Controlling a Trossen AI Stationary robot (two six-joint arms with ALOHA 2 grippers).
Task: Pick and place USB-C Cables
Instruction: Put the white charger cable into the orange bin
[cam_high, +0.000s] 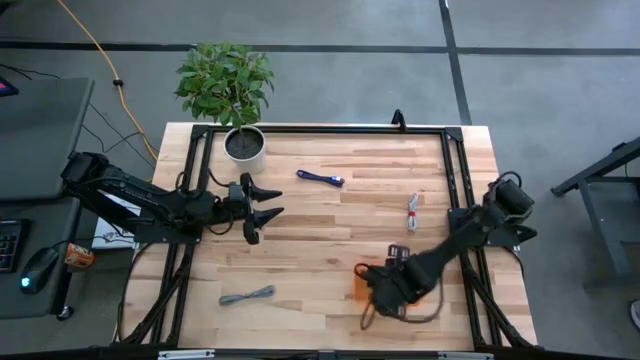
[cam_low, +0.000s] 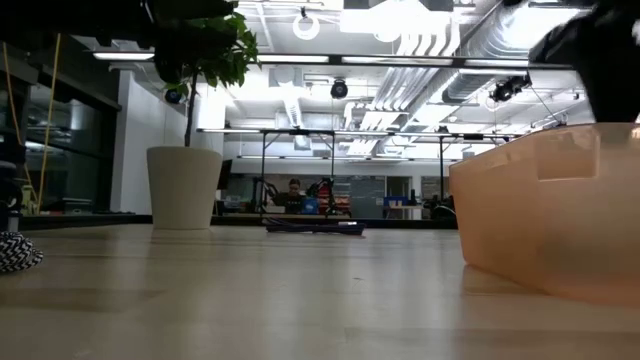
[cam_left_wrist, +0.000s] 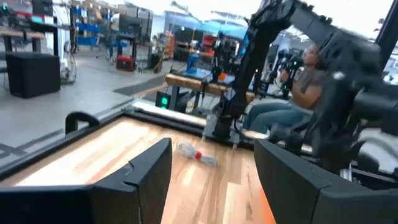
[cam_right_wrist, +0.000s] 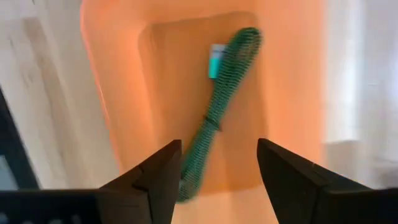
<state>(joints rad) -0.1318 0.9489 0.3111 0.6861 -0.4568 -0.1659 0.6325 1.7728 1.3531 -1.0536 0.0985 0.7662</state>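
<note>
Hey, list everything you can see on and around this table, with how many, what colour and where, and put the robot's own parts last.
Green cable: one, green, lying inside the orange tray.
Blue cable: one, dark blue, far middle of the table.
Grey cable: one, grey, near left part of the table.
White cable: one, white with a red spot, right of centre.
Orange tray: one, orange, near right part of the table, under the right gripper.
Potted plant: one, green leaves in a white pot, far left corner.
Yellow cord: one, yellow, on the floor beyond the table's left side.
Person: one, seated beyond the table.
Left gripper: one, dark, open, over the table's left half.
Right gripper: one, dark, open, above the tray.
</note>
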